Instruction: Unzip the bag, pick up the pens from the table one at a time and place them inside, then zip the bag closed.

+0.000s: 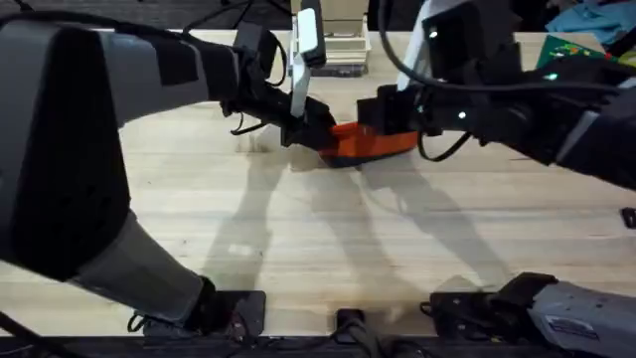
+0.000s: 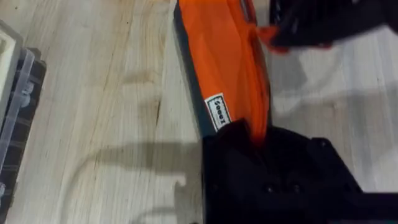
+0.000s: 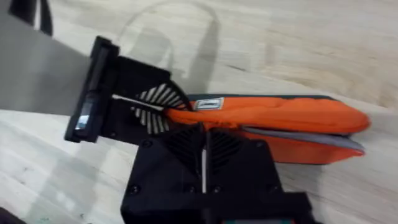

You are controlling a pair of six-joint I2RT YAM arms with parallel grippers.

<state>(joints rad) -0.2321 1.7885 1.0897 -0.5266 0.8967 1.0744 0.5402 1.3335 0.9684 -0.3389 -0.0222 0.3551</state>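
Note:
The orange bag (image 1: pixel 370 142) lies on the table (image 1: pixel 298 239) at the far middle, its dark edge toward the near side. My left gripper (image 1: pixel 310 130) is shut on the bag's left end, close by the white label (image 2: pixel 217 112). Black fingers (image 2: pixel 249 155) clamp the orange fabric (image 2: pixel 217 50) there. My right gripper (image 1: pixel 383 114) is shut on the zipper along the bag's top (image 3: pixel 267 115), pinching a small orange tab (image 2: pixel 272 37). A grey strip (image 3: pixel 305 135) shows along the zipper line. The pens are out of view.
A clear plastic organiser box (image 2: pixel 15 106) sits beyond the bag. White stacked items (image 1: pixel 338 45) stand at the table's far edge, and a green object (image 1: pixel 566 50) lies at the far right. Bare wood stretches toward the arm bases.

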